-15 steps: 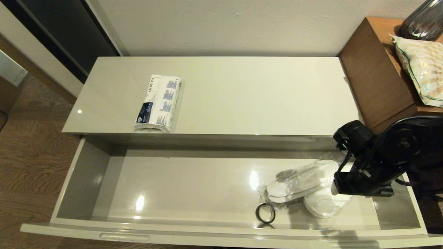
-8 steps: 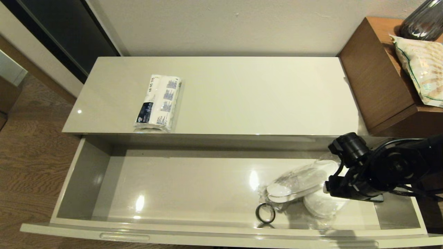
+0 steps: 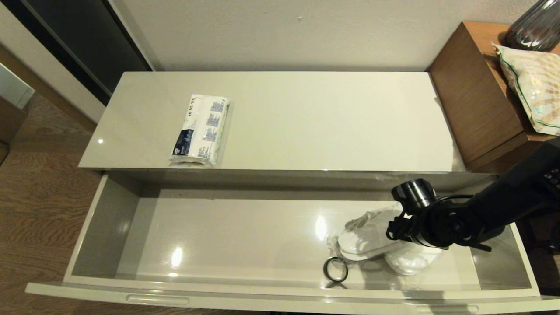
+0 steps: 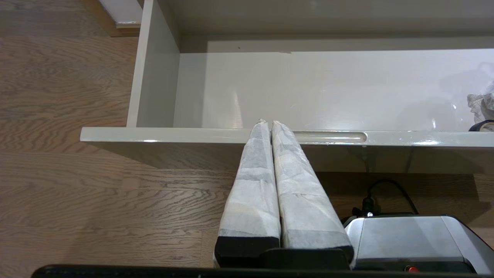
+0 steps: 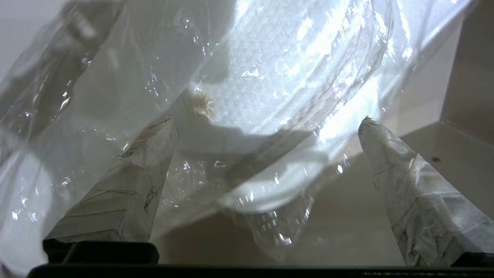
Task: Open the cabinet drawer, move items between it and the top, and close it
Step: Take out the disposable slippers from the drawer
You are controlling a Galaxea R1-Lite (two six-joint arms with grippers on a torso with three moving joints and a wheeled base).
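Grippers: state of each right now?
Left gripper: shut, empty, outside the cabinet drawer.
Right gripper: open around the bagged slippers, not clamped.

Head cam looked down on cabinet drawer (image 3: 271, 236). Left wrist cam viewed drawer front from outside, low. Right wrist cam sat close inside drawer, against slippers (image 5: 270, 77). All shared drawer.

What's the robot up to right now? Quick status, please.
Right gripper open around slippers in open drawer. Left gripper shut, outside drawer front. Black ring beside slippers.
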